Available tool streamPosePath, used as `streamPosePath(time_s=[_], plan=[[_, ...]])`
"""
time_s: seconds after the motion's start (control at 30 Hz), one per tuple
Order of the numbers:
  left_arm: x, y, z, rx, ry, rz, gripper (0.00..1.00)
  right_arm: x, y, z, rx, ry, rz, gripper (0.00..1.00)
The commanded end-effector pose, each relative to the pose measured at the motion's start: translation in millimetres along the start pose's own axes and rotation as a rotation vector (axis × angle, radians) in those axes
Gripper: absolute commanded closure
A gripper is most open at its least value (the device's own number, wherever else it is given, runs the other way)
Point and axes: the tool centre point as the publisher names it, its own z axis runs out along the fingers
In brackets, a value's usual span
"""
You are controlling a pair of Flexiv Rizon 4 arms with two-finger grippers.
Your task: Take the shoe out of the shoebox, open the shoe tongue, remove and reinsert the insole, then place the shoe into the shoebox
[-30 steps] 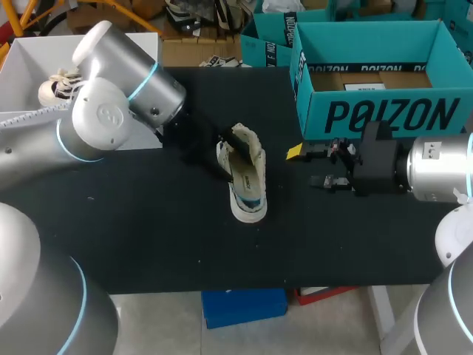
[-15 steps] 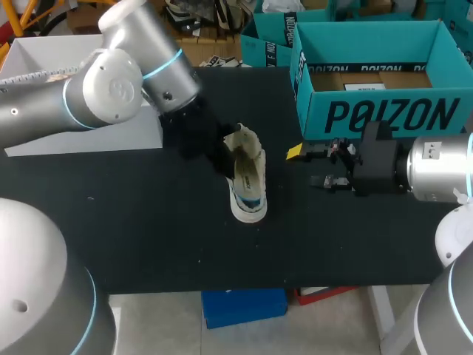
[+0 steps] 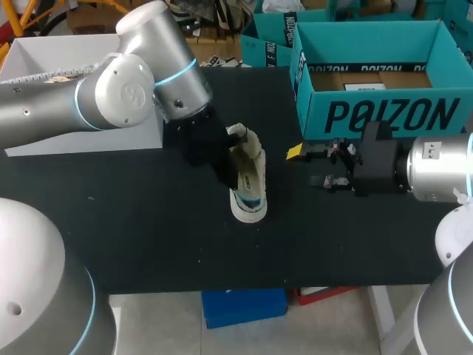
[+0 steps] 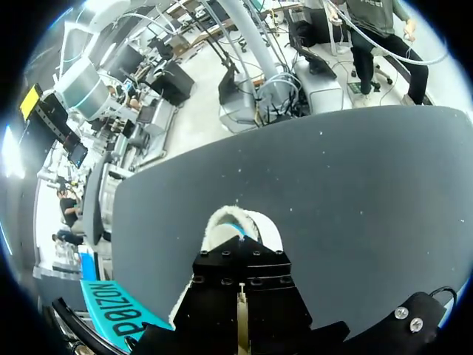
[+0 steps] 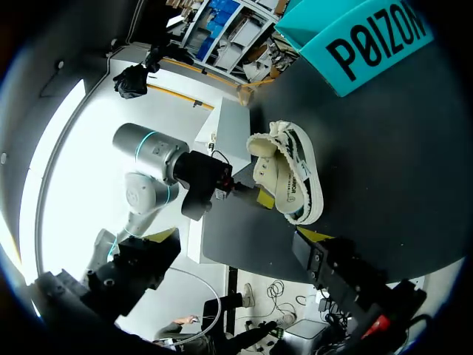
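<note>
A cream shoe point(image 3: 250, 186) with a blue stripe lies mid-table, heel toward the front edge. In the left wrist view its heel point(image 4: 236, 224) shows just ahead of my left gripper point(image 4: 240, 309). That gripper point(image 3: 231, 170) is at the shoe's opening, shut on a thin cream part of the shoe; tongue or insole, I cannot tell. From the right wrist view its yellow tip point(image 5: 263, 198) touches the shoe point(image 5: 290, 177). My right gripper point(image 3: 315, 167) hangs open and empty to the shoe's right. The teal shoebox point(image 3: 378, 115) stands at the back right.
A white box point(image 3: 29, 55) stands at the back left, partly hidden by my left arm. A second teal box point(image 3: 267, 41) sits behind the shoebox. Bare black tabletop point(image 3: 148, 237) lies in front of the shoe.
My left gripper has shut at the shoe's opening while its arm swung further over the table. The shoe has barely shifted. The right arm has stayed still.
</note>
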Motion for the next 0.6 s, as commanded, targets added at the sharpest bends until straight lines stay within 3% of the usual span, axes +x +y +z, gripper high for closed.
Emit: streamPosePath(time_s=[0.03, 0.4, 0.6], plan=[[0.9, 2, 7, 0.007, 0.004, -0.005, 1.00, 0.6, -0.2, 1, -0.001, -0.002, 0.001, 0.00], [3.8, 1, 22, 0.032, 0.014, -0.017, 1.00, 0.6, -0.2, 1, -0.001, -0.002, 0.001, 0.00], [-4.7, 8, 30, 0.048, 0.038, 0.000, 1.00, 0.6, -0.2, 1, -0.001, -0.002, 0.001, 0.00]])
